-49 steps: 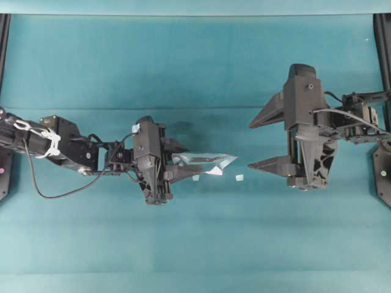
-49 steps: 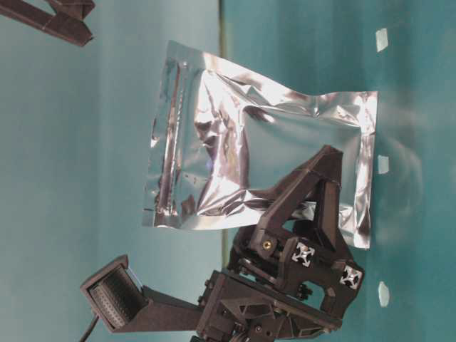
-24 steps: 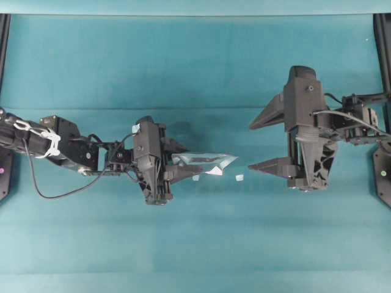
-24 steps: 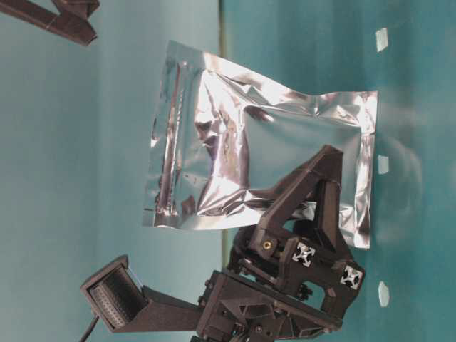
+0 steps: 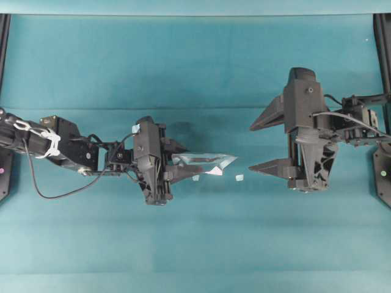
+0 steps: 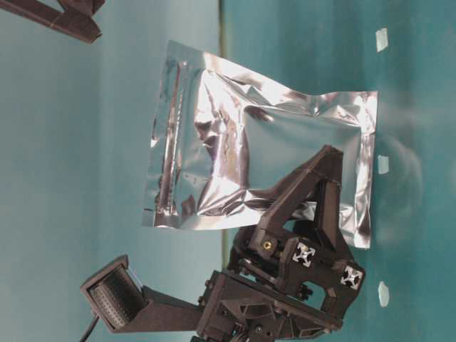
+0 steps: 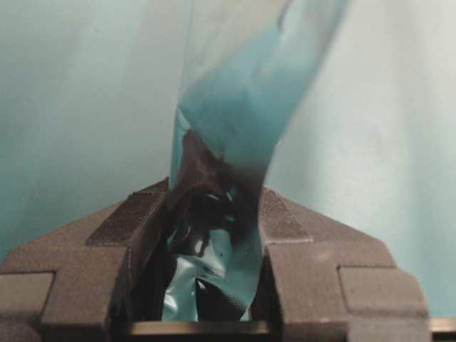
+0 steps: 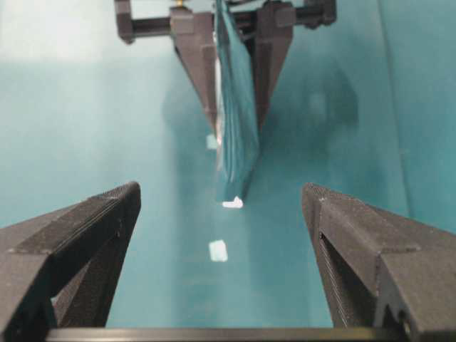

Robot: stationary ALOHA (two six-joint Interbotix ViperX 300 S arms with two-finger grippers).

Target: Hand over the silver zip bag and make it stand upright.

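Handover pending: bag pinched on left, open fingers waiting on right.

Starting left: left gripper (image 5: 177,162) clamping one end of the silver zip bag (image 5: 204,162), fingers (image 7: 142,228) narrowed onto the foil and holding it clear above the surface (image 5: 195,61). Bag hanging edge-on from overhead, long axis running toward the right arm, free end pointing at it. Three small white scraps (image 5: 239,177) lying on the surface below. Further right: right gripper (image 5: 266,143) spread wide, gripping nothing, sitting near the free end but not touching. Right wrist view showing the bag's edge (image 8: 235,128) centred between the fingers (image 8: 85,228). Judging next move as a straight advance along the bag's axis, then closing on the free end.
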